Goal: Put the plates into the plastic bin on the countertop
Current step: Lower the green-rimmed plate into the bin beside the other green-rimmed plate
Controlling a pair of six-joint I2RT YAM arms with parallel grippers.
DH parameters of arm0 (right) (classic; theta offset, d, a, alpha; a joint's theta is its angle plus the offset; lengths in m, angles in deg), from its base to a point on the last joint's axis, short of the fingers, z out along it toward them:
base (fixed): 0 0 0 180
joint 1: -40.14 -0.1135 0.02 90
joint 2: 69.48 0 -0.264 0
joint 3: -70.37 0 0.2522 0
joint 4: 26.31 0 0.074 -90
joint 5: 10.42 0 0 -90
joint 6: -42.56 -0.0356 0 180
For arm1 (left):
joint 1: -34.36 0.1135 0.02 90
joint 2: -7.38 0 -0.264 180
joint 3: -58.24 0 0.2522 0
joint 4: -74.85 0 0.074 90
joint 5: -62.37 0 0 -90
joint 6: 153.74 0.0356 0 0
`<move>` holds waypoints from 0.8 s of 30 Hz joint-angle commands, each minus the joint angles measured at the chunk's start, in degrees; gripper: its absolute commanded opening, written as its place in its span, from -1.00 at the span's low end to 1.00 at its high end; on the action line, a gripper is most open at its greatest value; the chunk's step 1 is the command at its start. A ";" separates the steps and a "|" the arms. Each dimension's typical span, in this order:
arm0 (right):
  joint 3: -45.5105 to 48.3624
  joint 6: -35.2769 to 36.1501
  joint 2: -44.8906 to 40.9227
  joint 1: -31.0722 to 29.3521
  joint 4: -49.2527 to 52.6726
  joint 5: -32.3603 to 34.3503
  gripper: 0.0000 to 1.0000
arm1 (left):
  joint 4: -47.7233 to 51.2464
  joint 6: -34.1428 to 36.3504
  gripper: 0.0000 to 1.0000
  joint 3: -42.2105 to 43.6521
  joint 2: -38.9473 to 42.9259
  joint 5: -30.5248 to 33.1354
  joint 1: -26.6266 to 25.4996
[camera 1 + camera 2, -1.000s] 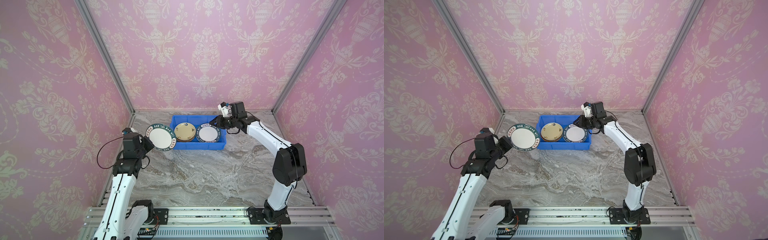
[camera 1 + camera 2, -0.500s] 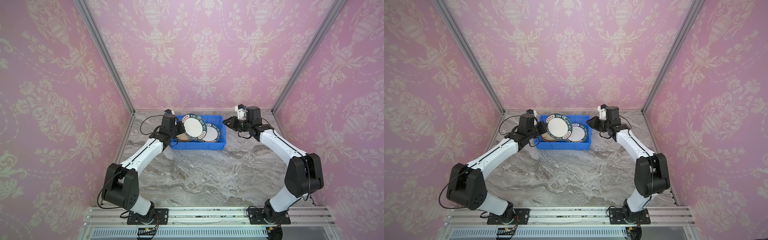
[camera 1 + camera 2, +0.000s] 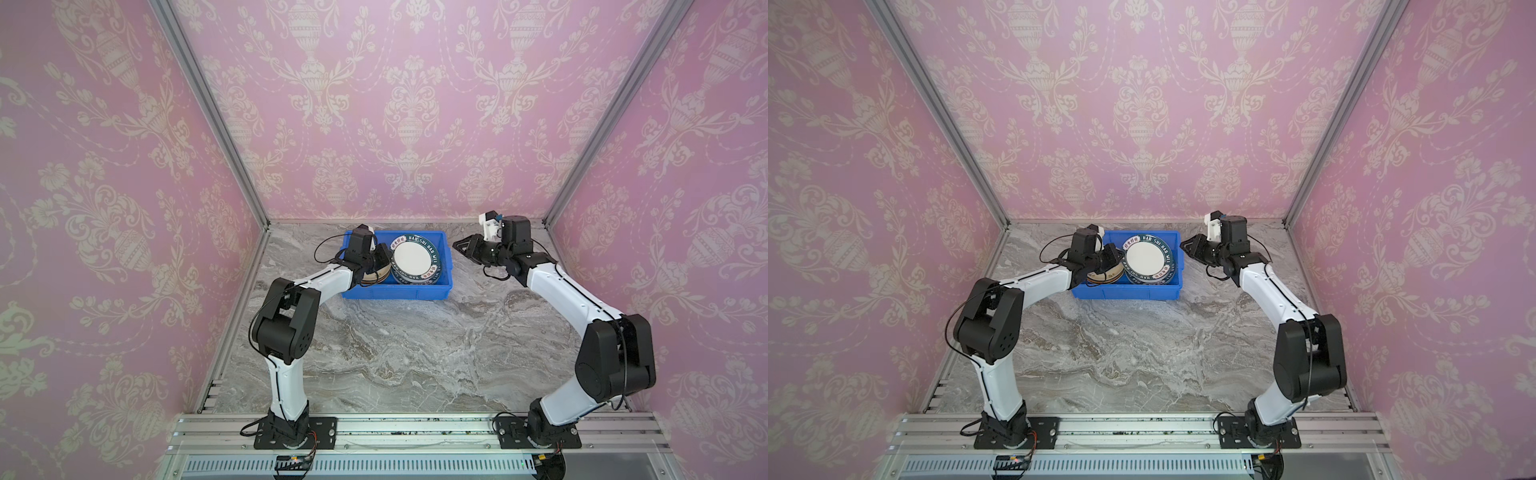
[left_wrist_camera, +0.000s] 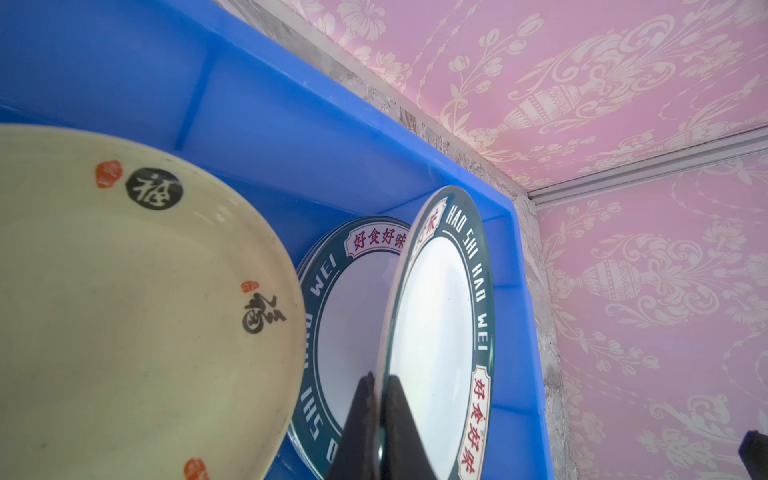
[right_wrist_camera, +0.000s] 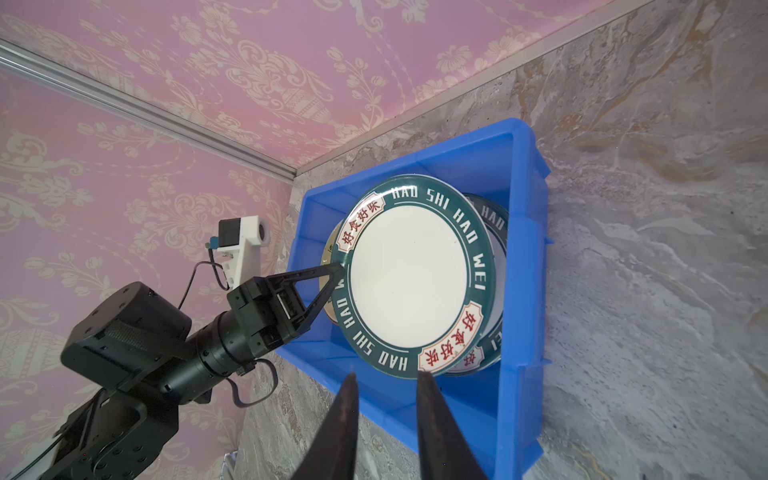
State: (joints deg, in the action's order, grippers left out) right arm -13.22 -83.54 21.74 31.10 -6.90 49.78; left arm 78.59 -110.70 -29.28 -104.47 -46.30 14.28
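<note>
left jaws pinch plate (image 3: 413, 259) rim; plate tilted, sticks out toward 3 o'clock from them in top view, over 3 o'clock half of bin (image 3: 395, 291), above lettered stack (image 4: 332, 332). right jaws bit spread, empty, outside bin at 3 o'clock. drop is left's job imo

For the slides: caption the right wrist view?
Left pincer holds a green-rimmed plate tilted over the blue bin; right pincer hovers open outside it.

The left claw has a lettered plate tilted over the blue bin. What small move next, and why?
Probably tip the lettered plate down flat onto the matching plate beneath: the left claw grips its rim, tilted, inside the blue bin.
</note>
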 commanded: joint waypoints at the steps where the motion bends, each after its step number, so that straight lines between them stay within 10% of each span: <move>1: 1.89 -0.76 -2.84 0.46 -1.12 -0.80 -0.48 | -4.37 -3.23 -1.00 -3.86 -2.01 -4.32 -0.53; 24: 5.55 -1.50 -2.86 1.13 -2.79 -1.31 -0.47 | 0.69 -2.35 -1.00 -6.29 -6.47 -2.99 -2.29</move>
State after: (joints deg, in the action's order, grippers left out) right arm -8.69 -83.93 21.11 31.93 -8.78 49.36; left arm 78.85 -112.78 -33.58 -109.85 -47.83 13.49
